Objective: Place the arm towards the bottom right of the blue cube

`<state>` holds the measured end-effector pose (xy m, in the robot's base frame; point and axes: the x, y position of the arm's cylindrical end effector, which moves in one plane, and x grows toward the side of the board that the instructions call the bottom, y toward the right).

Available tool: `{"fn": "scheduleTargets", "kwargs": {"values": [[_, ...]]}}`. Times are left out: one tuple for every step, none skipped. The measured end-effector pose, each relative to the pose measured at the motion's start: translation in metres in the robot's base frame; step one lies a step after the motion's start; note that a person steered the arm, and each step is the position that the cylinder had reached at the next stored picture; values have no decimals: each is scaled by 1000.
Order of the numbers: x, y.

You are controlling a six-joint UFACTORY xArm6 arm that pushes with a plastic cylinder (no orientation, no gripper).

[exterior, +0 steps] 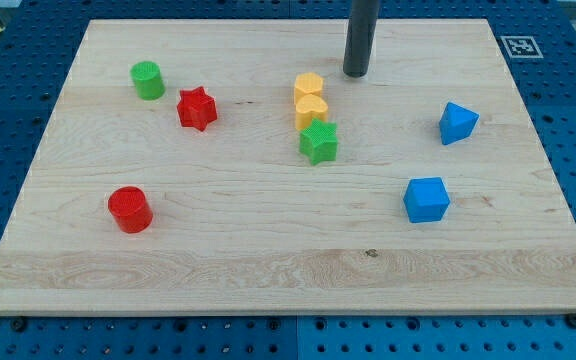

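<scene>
The blue cube [426,199] lies on the wooden board at the view's right, below the middle. A second blue block [457,122], angular in shape, lies above it to the right. My tip [355,74] is near the view's top centre, well above and to the left of the blue cube. It is just right of a yellow block [309,86] and touches nothing.
A second yellow block [311,108] and a green star [318,142] sit in a column under the first yellow block. A red star [197,108] and a green cylinder [148,80] lie upper left. A red cylinder [129,209] lies lower left. The board's right edge [568,200] is near the blue blocks.
</scene>
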<state>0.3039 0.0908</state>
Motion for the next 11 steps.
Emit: {"fn": "scheduleTargets", "kwargs": {"values": [[7, 19], [8, 38], [8, 68], [10, 102], [39, 127], [71, 142], [99, 152], [137, 157], [184, 159], [236, 158], [274, 142]]}}
